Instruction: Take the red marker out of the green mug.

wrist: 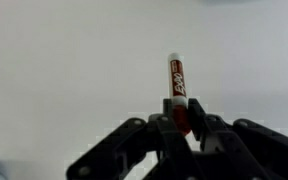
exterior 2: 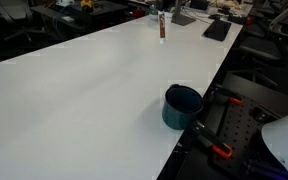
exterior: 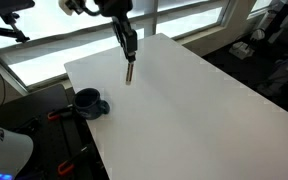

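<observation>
Red marker (wrist: 177, 85) is being gripped by the closed gripper (wrist: 181, 115) over the white table (exterior: 194, 100).
The green mug (exterior: 89, 102) is being seen near the table's edge, well apart; windows (exterior: 189, 18) are being seen behind.

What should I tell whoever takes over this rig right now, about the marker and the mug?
Gripper: jaws shut on the marker, which points down over the table.
Mug: upright near the table edge, well apart from the marker, nothing sticking out of it.
Done: the marker is out of the mug.
Left: probably just set the marker down and open the jaws. I cannot tell whether its tip touches the table.
</observation>
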